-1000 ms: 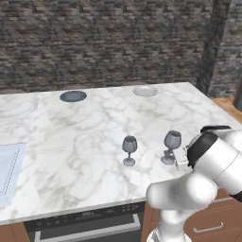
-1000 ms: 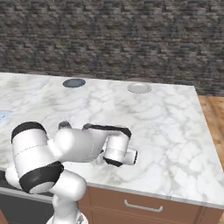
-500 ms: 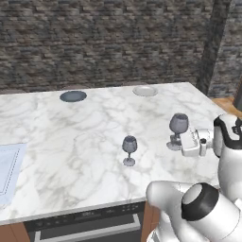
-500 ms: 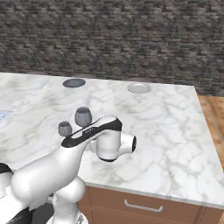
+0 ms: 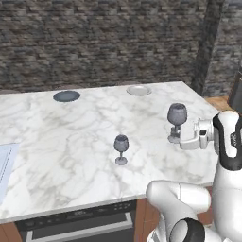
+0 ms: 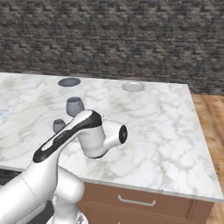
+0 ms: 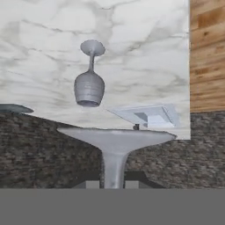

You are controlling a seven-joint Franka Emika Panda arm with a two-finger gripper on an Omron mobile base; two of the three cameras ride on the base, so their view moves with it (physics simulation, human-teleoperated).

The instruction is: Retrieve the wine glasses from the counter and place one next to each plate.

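Note:
My gripper (image 5: 179,138) is shut on the thin stem of one smoky grey wine glass (image 5: 177,115), which hangs upright just above the counter (image 5: 71,142) near its right side. In the hand view the fingertips (image 7: 90,183) clamp that stem, and the round foot (image 7: 116,137) spreads beyond them. The held glass's bowl (image 6: 75,106) shows above my arm. The other wine glass (image 5: 121,144) (image 7: 89,88) stands free on the marble to the left. At the far edge lie the dark plate (image 5: 66,96) (image 6: 69,82) and the pale plate (image 5: 139,90) (image 6: 133,86).
A pale rectangular inset (image 5: 4,163) sits at the counter's left edge. A dark stone wall (image 5: 104,42) runs behind the counter. Wooden floor (image 6: 212,127) lies past the right end. Wide bare marble separates the glasses from the plates.
The gripped wine glass has come up off the marble. My arm has swung from low over the counter to a raised, level hold. The other glass has stayed put.

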